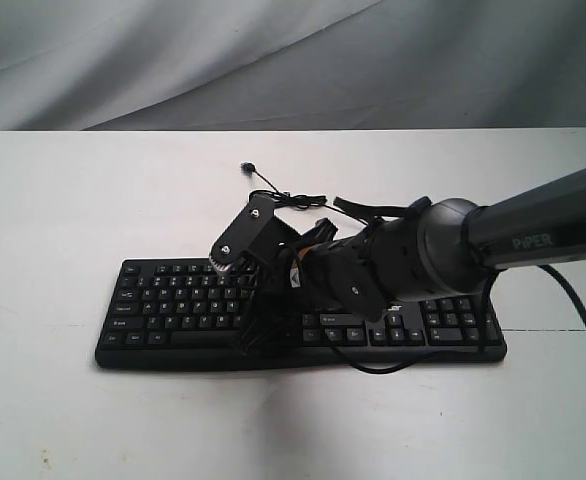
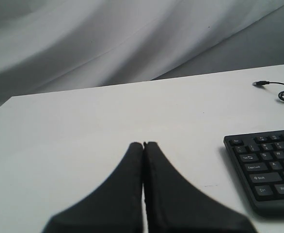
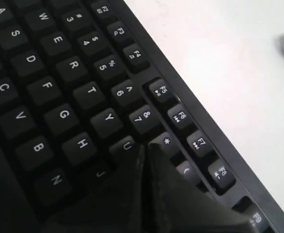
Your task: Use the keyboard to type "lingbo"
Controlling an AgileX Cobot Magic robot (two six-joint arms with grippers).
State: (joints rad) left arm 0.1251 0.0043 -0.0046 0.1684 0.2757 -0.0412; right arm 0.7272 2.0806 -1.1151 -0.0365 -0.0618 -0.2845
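The black keyboard point(image 1: 173, 310) lies across the middle of the white table point(image 1: 53, 200), with its left end in the left wrist view point(image 2: 268, 167). My right gripper point(image 3: 146, 145) is shut, reaching from the right over the keyboard's middle point(image 1: 257, 312). Its tips rest low on the keys between the U key point(image 3: 126, 144) and the 8 key point(image 3: 165, 141), and the key beneath them is hidden. My left gripper point(image 2: 143, 143) is shut on nothing. It hovers over bare table beside the keyboard's left end and does not show in the exterior view.
The keyboard's thin black cable point(image 1: 273, 190) lies coiled behind it, its plug point(image 2: 260, 83) loose on the table. A grey cloth backdrop point(image 1: 293, 60) hangs behind the table's far edge. The right arm's own cable point(image 1: 583, 320) trails at the right.
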